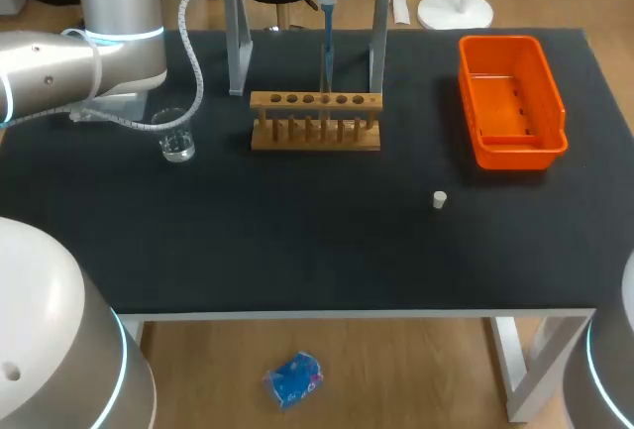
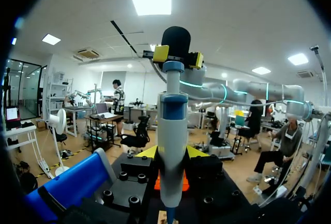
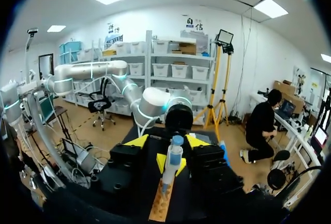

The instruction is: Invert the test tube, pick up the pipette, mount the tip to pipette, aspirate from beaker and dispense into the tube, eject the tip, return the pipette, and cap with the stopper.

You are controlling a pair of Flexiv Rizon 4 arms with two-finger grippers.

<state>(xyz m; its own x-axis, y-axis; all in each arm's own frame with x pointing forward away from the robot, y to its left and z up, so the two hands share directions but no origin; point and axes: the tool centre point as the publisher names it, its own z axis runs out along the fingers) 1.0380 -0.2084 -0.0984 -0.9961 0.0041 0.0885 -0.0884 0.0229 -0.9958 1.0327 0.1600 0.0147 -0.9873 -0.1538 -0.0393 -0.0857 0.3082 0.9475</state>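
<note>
My left gripper [image 2: 172, 154] is shut on the body of a white and blue pipette [image 1: 325, 23], held upright at the table's far side. The pipette's thin tip points down over the holes of the wooden tube rack [image 1: 315, 122]. I cannot make out a clear tube there. My right gripper [image 3: 166, 142] faces the pipette [image 3: 172, 162] from the opposite side at the level of its top, fingers apart and not touching it. A glass beaker [image 1: 176, 139] stands left of the rack. The small white stopper [image 1: 439, 199] lies on the mat right of centre.
An orange bin [image 1: 510, 142] sits at the back right. Two metal stand legs [image 1: 238, 43] rise just behind the rack, either side of the pipette. My left arm [image 1: 89, 53] lies across the back left corner, above the beaker.
</note>
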